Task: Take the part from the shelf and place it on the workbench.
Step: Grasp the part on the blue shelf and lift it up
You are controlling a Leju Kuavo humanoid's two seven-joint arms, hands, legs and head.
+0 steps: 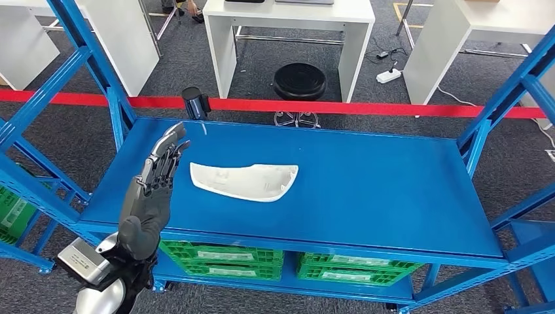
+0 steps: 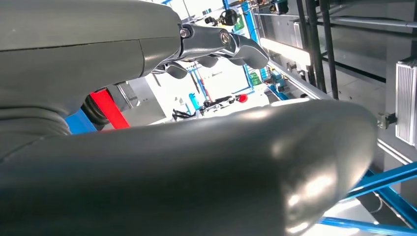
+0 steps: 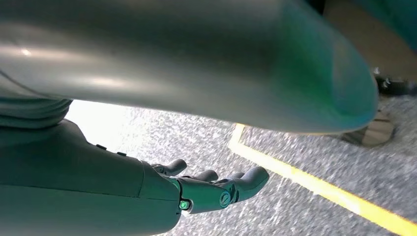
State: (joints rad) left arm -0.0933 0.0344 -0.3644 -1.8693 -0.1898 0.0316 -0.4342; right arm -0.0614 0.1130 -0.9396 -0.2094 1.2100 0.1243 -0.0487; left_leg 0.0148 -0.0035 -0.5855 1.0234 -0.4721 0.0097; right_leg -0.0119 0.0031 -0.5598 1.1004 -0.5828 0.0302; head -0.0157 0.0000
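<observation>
One white part, several green crates, one black stool, two hands.

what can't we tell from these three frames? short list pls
- Left wrist view: the thick grey thumb blocks much of the view; what lies behind it cannot be told.
- Head view: the white part shows from above only, its underside is hidden.
- Green crates: cut off by the shelf; labels too small to read.
- Right wrist view: the right hand hangs over blurred floor.

White part, blue shelf, green crates, red tape.
</observation>
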